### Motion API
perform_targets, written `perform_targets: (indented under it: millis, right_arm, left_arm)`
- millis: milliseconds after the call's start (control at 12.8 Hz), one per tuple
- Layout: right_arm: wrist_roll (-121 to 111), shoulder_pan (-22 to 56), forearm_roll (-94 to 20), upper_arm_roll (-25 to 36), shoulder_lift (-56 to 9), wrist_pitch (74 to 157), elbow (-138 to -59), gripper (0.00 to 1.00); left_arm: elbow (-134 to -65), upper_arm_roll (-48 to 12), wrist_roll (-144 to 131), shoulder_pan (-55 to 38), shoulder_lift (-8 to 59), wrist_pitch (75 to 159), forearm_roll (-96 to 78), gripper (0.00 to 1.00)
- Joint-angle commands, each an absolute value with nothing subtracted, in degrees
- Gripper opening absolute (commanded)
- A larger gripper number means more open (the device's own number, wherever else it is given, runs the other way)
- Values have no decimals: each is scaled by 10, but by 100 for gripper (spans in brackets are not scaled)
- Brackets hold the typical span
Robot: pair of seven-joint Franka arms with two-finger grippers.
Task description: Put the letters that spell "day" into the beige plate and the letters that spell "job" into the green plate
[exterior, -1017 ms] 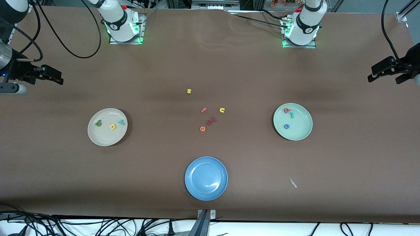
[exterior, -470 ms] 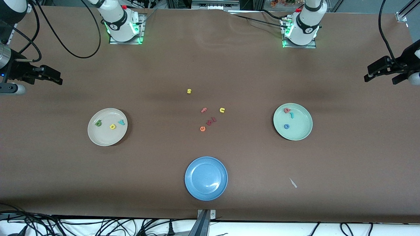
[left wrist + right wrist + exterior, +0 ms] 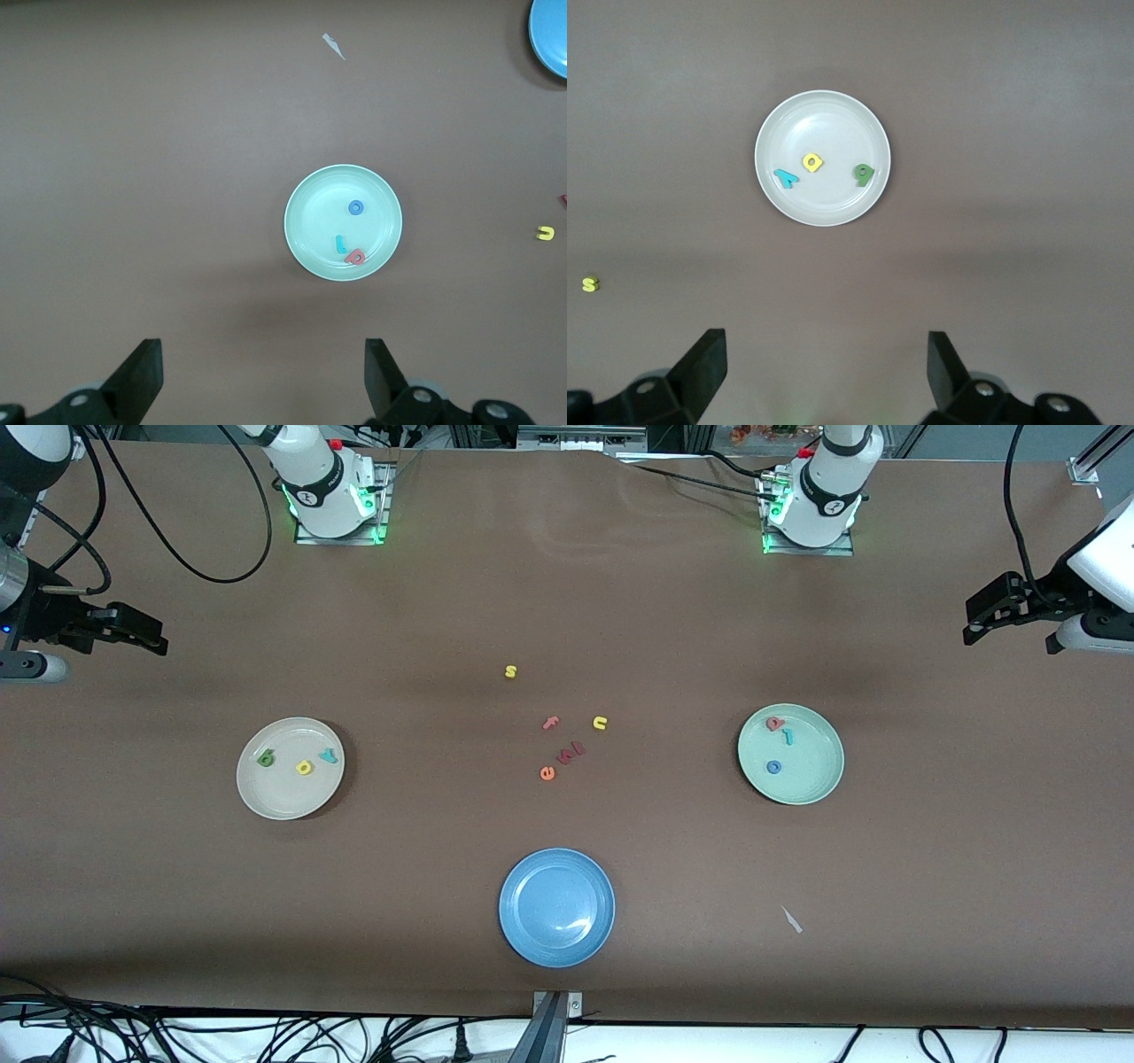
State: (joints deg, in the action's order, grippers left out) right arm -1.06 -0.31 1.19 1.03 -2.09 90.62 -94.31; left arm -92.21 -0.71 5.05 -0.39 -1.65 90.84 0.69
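The right gripper (image 3: 146, 636) hangs over the table's edge at the right arm's end, jaws spread wide and holding nothing. The beige plate (image 3: 275, 797) holds a green letter (image 3: 265, 759), a yellow letter (image 3: 304, 767) and a teal y (image 3: 329, 756). Mid-table lie six loose letters (image 3: 558, 726), with a blue plate (image 3: 556, 939) nearer the camera. The green plate (image 3: 811, 779) holds a red letter (image 3: 775, 724), a teal j (image 3: 788, 736) and a blue o (image 3: 773, 766). The left gripper (image 3: 1010, 609) hangs over the left arm's end, jaws wide and empty
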Motion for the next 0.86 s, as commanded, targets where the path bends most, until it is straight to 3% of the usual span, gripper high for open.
perform_targets:
  millis: [0,783]
  right_arm:
    - [-12,-8,11,7,-23,900,-936,100]
    - [-12,-8,11,7,-23,900,-936,100]
  left_arm:
    - [-902,-9,49,-1,-6,893,20,100]
    - [-901,-8,49,3,-6,885,11,100]
